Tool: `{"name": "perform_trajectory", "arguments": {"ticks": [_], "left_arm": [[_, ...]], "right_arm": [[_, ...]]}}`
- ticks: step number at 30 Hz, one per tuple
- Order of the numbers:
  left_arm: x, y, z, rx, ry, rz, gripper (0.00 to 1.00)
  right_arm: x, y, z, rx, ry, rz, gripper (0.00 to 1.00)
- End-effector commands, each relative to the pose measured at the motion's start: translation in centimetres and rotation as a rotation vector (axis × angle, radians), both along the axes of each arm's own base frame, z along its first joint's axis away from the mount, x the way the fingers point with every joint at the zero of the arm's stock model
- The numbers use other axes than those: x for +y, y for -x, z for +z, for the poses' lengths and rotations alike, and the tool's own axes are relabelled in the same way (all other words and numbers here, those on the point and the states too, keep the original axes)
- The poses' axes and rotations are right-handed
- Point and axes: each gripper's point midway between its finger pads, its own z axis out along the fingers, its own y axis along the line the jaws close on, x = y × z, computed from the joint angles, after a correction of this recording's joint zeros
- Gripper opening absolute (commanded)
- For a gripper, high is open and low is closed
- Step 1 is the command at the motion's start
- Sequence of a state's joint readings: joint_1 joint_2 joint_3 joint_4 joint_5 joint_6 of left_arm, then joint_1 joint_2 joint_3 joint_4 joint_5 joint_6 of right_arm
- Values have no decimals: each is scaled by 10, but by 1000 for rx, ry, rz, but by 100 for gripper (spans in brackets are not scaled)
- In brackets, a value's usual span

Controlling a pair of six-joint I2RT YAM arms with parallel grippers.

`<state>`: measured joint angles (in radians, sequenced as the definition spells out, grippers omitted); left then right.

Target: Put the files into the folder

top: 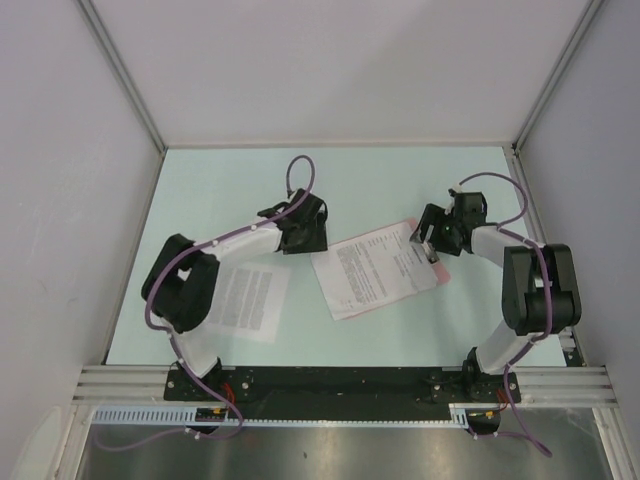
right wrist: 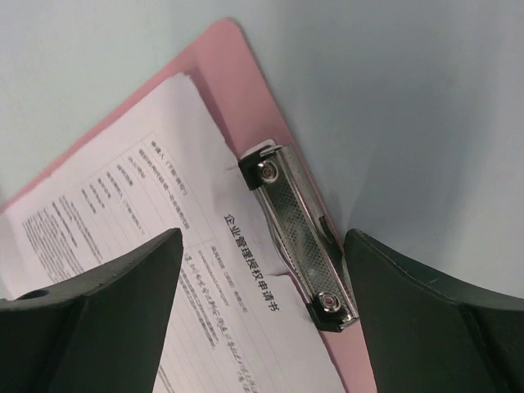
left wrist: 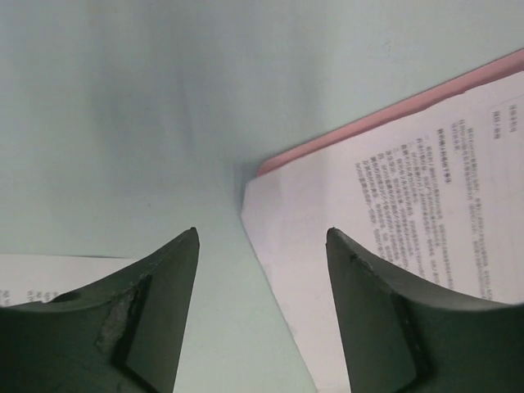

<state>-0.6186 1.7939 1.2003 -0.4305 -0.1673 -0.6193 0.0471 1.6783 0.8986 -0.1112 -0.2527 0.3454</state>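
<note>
Room: I see bare desk (top: 380, 190) beyond both hands up to the far wall.
Folder (right wrist: 221, 57): pink and flat, askew at centre-right of the desk, with a metal clip (right wrist: 299, 241) on its right short edge.
In the folder: one clipped sheet (top: 370, 272) of dense print, its far-left corner overhanging the pink edge.
Loose sheet (top: 250, 298): flat at the left, partly under my left arm, apart from the folder.
Left hand (left wrist: 262, 237): open, empty, at that overhanging corner.
Right hand (right wrist: 262, 237): open, empty, above the clip.
</note>
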Motion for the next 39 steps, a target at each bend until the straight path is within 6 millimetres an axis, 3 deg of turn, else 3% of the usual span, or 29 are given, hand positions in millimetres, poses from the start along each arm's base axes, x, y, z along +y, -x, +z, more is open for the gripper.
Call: {"name": "perform_trajectory", "arguments": {"ticks": [1, 5, 8, 11, 15, 20, 24, 31, 39], "left_arm": [[11, -6, 65, -164, 8, -22, 70], [-8, 5, 93, -200, 97, -123, 72], [-29, 16, 97, -210, 140, -199, 71], [-59, 29, 82, -171, 186, -267, 69], [-92, 43, 58, -100, 228, -324, 64], [-105, 47, 38, -69, 225, -332, 63], [-107, 49, 22, -35, 230, -315, 63], [-101, 53, 0, 6, 211, -264, 63], [-97, 62, -24, 64, 206, -229, 63]], "right_arm": [[18, 46, -7, 103, -31, 12, 85], [43, 74, 10, 86, -102, 42, 85], [38, 86, 24, 48, -58, 49, 85], [15, 80, 26, -12, 77, 31, 85], [13, 82, 18, 15, 96, 43, 77], [2, 91, 8, 79, 147, -23, 65], [7, 91, 4, 97, 122, -43, 60], [26, 94, -5, 129, 92, -44, 64], [17, 98, -12, 148, 168, -94, 61]]}}
